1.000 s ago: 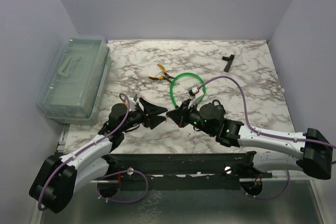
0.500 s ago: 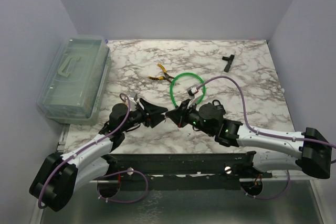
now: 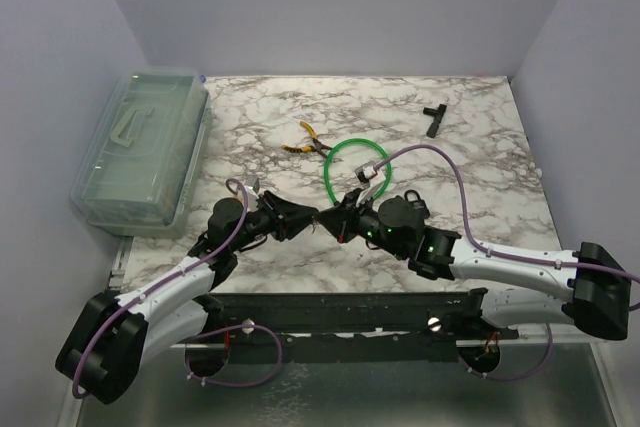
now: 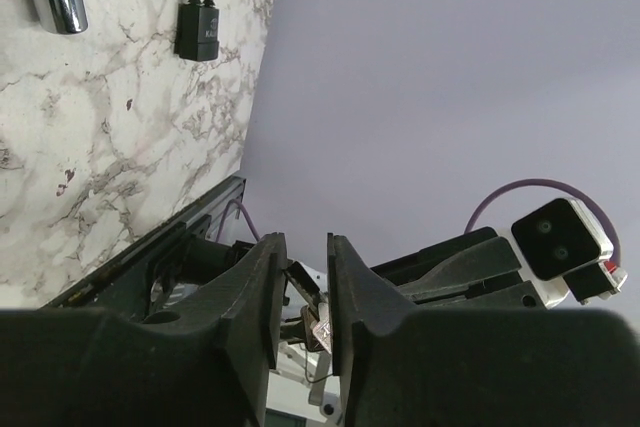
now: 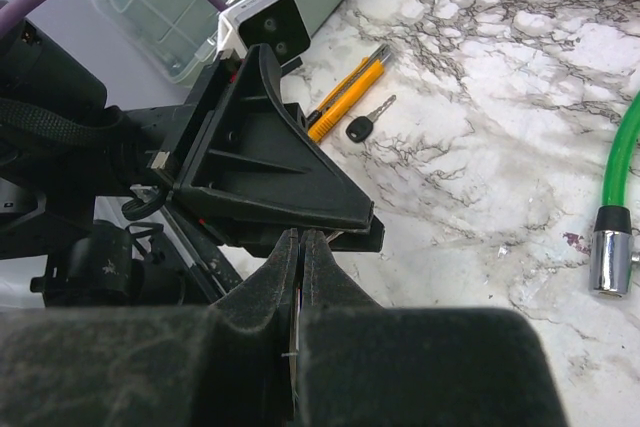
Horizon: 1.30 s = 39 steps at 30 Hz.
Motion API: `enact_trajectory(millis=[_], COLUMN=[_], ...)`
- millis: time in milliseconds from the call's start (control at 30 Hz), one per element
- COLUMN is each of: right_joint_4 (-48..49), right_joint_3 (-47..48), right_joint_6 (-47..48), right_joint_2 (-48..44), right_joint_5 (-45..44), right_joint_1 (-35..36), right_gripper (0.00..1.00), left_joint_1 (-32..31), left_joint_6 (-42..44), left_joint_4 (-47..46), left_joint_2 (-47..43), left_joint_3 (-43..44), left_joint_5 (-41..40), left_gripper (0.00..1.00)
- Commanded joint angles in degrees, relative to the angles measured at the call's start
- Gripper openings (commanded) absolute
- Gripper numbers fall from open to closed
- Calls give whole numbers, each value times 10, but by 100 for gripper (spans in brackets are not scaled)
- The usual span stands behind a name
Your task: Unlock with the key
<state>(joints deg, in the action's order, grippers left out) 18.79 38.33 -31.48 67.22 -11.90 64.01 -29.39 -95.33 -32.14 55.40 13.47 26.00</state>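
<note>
The key (image 4: pixel 322 332) is a tiny silvery piece held edge-on between my right gripper's fingers; it shows as a thin metal sliver in the right wrist view (image 5: pixel 297 312). My right gripper (image 3: pixel 338 219) is shut on it, well above the table. My left gripper (image 3: pixel 300 217) faces it tip to tip. Its jaws stand narrowly apart around the key, which lies against one finger with a gap to the other. The small black padlock (image 4: pixel 198 22) lies on the marble, apart from both grippers.
A green cable loop (image 3: pixel 340 162) with a chrome end (image 5: pixel 610 262) lies behind the grippers. Yellow-handled pliers (image 3: pixel 305 140), a yellow utility knife (image 5: pixel 345 97) and a black-headed key (image 5: pixel 366 123) lie on the marble. A clear plastic box (image 3: pixel 140 147) stands left, a black tool (image 3: pixel 433 117) far right.
My left gripper's fingers have narrowed from wide open and moved in around the key at the right gripper's tips. The right arm has shifted slightly left.
</note>
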Motion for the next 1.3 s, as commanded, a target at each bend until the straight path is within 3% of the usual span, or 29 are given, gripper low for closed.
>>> enact_trajectory(millis=[0,167,267,533,700,800,967,1133,1267], right_joint_4=[13,12,10,-10,-41,-52,-56,25,71], right_joint_3=[-2,-8,-13,-16,-6,-8,-12,-50,-49], right_joint_6=[-2,-5,-7,-11,-18,-24,-47,-98,-104], right_joint_2=[-3,-7,-8,-13,-15,-31,-51,-74,-76], right_joint_5=[6,6,7,14,24,25,55,194,253], right_joint_1=[-3,-3,-3,-3,-3,-3,-27,-109,-129], right_gripper=[1,0,0,2,53,65,67,58,55], left_joint_1=[-4,-5,-4,-4,-4,-4,-4,-5,-5], left_joint_6=[-12,-11,-10,11,62,108,192,254,288], left_joint_4=[-23,-23,-23,-20,2,31,63,69,72], left_joint_2=[-14,-16,-15,-5,-1,-6,-29,-62,-84], left_joint_3=[-8,-9,-11,-2,19,44,80,106,120], left_joint_5=[-25,-30,-34,-36,-41,-46,-47,-37,-36], left_gripper=[27,16,1,0,0,0,0,0,0])
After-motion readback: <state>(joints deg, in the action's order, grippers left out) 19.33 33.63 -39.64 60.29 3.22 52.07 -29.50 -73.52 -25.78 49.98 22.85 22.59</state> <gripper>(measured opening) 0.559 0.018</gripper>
